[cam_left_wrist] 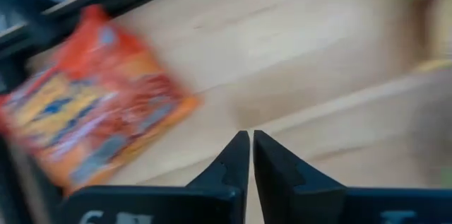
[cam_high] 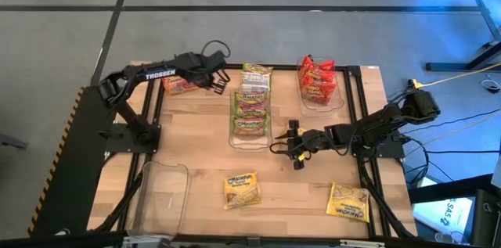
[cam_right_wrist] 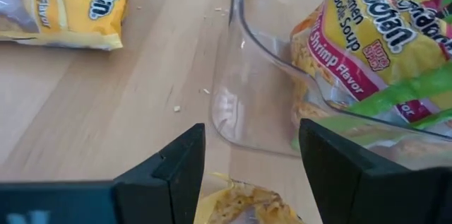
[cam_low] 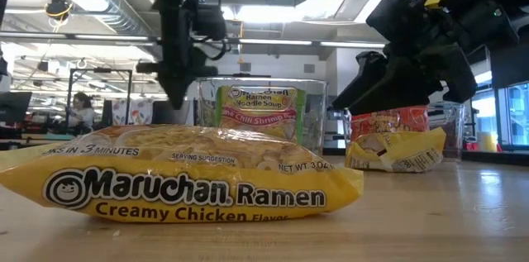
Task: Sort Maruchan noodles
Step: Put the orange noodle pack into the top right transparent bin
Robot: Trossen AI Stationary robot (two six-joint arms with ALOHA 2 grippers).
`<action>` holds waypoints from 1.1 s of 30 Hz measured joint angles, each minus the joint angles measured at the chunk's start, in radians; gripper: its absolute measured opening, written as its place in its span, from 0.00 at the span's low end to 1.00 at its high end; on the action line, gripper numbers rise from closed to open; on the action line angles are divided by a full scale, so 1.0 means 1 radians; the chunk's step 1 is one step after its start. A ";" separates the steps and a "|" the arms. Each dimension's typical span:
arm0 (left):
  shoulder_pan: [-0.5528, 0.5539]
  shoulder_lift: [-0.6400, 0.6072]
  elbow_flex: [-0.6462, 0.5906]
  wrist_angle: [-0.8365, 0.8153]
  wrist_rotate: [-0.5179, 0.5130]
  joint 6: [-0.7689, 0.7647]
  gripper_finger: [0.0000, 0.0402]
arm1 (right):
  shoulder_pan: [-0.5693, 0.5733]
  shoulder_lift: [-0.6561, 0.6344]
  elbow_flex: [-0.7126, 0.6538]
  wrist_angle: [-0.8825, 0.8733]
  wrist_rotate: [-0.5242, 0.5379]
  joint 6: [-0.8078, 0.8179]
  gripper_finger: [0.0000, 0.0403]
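High view: green packets [cam_high: 251, 99] fill middle bin [cam_high: 233, 127].

We see a light wooden table [cam_high: 203, 138] framed by dark rails, and three clear bins rest on it: a middle bin [cam_high: 250, 134] holding green packets, a far-right bin [cam_high: 322, 101] holding red packets, and a near-left bin [cam_high: 160, 197]. Directly on the wood lie a red packet [cam_high: 177, 84] at the far-left corner and two yellow packets near the front, one [cam_high: 242, 189] toward the middle and one [cam_high: 348, 202] at the right.
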 joint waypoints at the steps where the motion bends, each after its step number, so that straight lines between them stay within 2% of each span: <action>1: -0.016 0.000 0.000 0.019 0.004 -0.008 0.05 | 0.000 0.000 0.000 0.000 -0.006 -0.001 0.49; 3: -0.025 0.000 0.000 0.030 -0.007 -0.076 0.06 | 0.000 0.000 0.000 0.003 -0.018 -0.005 0.49; 7: 0.002 0.024 -0.001 -0.047 -0.170 -0.289 0.10 | 0.000 0.000 0.000 0.005 -0.027 -0.007 0.49; 9: 0.018 0.048 -0.001 -0.006 -0.174 -0.363 0.11 | 0.000 0.000 0.000 0.007 -0.034 -0.007 0.49; 12: 0.014 0.094 -0.001 0.096 -0.123 -0.361 0.12 | 0.000 0.000 0.000 0.020 -0.043 -0.008 0.49; 15: -0.001 0.137 -0.001 0.147 -0.124 -0.381 0.13 | 0.000 0.000 0.000 0.036 -0.050 -0.008 0.49; 21: 0.009 0.183 -0.002 0.038 -0.247 -0.521 0.15 | 0.000 0.000 0.000 0.025 -0.050 -0.007 0.49; 24: 0.015 0.206 -0.012 0.060 -0.257 -0.575 0.15 | 0.000 0.000 0.000 0.028 -0.062 -0.006 0.49; 33: 0.020 0.229 -0.012 0.092 -0.306 -0.606 0.15 | 0.000 0.000 0.000 0.035 -0.081 -0.005 0.49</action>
